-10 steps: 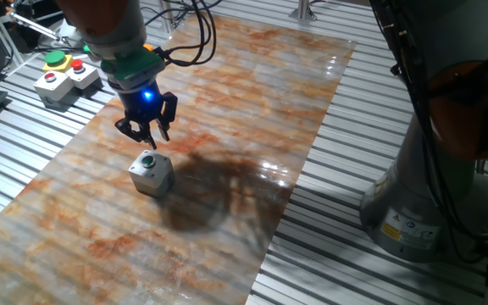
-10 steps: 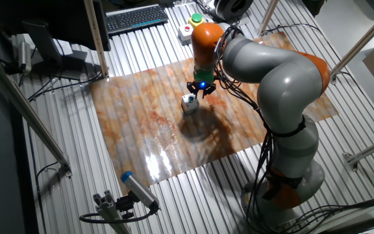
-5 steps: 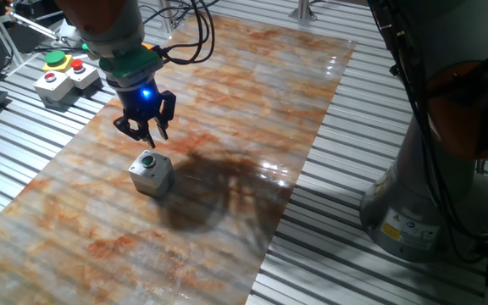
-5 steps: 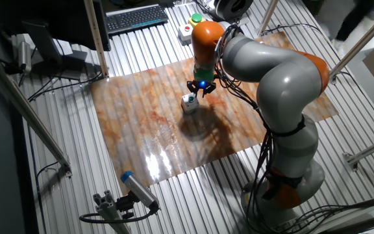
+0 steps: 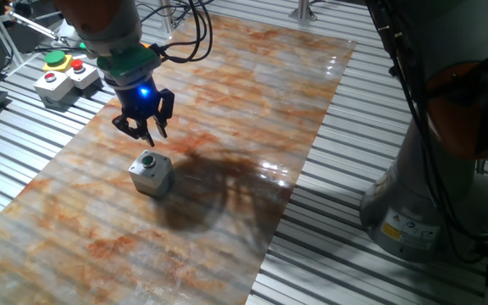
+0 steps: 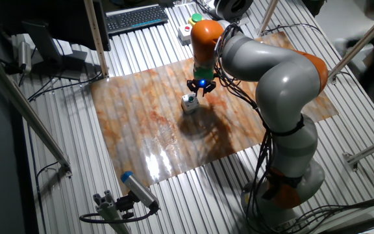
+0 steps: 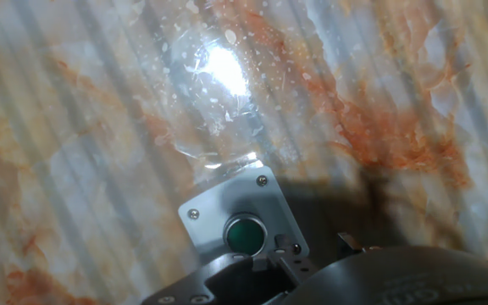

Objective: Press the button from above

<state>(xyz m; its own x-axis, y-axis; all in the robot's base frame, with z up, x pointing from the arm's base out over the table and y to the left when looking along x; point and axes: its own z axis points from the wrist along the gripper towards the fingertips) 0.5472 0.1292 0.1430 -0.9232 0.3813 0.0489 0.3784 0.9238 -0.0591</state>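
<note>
Hovering above and just beyond the green button [image 5: 147,158] on its grey box [image 5: 152,175] on the tabletop [image 5: 227,127], jaws partly open, risking an off-centre descent striking the box edge and tipping or shoving it.

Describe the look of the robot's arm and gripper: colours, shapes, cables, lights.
The arm is built of thick, rounded grey segments with orange joint sections. Black cables loop along it toward the wrist. Near the hand sits a green ring, then a black housing with a glowing blue light. The gripper has dark, claw-like black fingers.
</note>
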